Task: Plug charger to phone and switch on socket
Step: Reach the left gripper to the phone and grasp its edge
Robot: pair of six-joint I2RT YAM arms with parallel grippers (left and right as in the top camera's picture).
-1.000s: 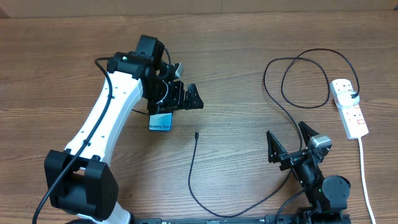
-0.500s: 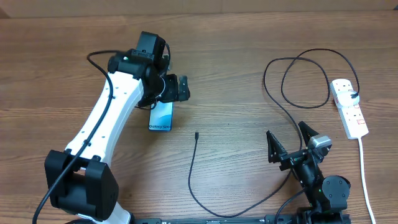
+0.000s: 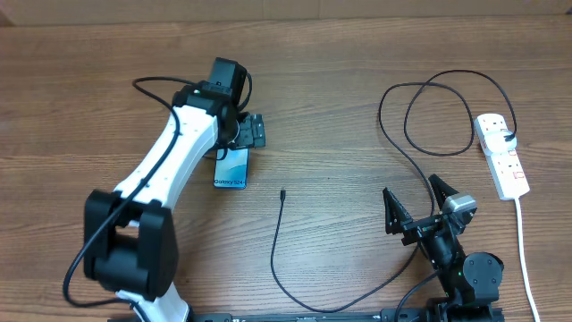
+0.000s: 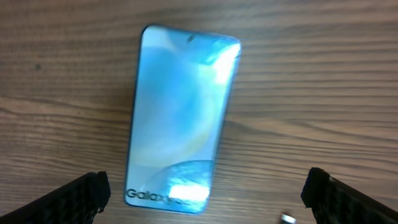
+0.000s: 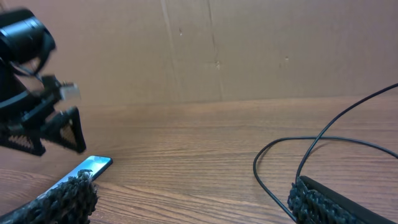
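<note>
Left of centre on the worktop, the phone (image 3: pixel 232 172) lies flat and screen up, its "Galaxy" end turned toward the near edge. The left gripper (image 3: pixel 252 131) hovers above the phone's far end with jaws spread wide. The left wrist view shows one fingertip at each side of the phone and neither touching it. The phone appears rigid, slim and smooth-faced, so it is likely to slip or skate on the wood. The safest hold is judged to be across its long dark edges, or a press from above to steady it. At the centre of the worktop the charger (image 3: pixel 279 217) ends in its small plug tip (image 3: pixel 282 193), which lies near the phone's lower right corner but apart from it. The cable runs toward the near edge, then loops up to the right. It looks light and limp and should be gripped just behind the tip, as any hold further back would likely let the tip droop. Near the near edge, right of centre, the right gripper (image 3: pixel 413 199) rests with jaws spread and holds nothing. Along the right edge toward the far corner lies the socket (image 3: pixel 503 154), with the black plug (image 3: pixel 508 136) already seated. The switch state cannot be read.
</note>
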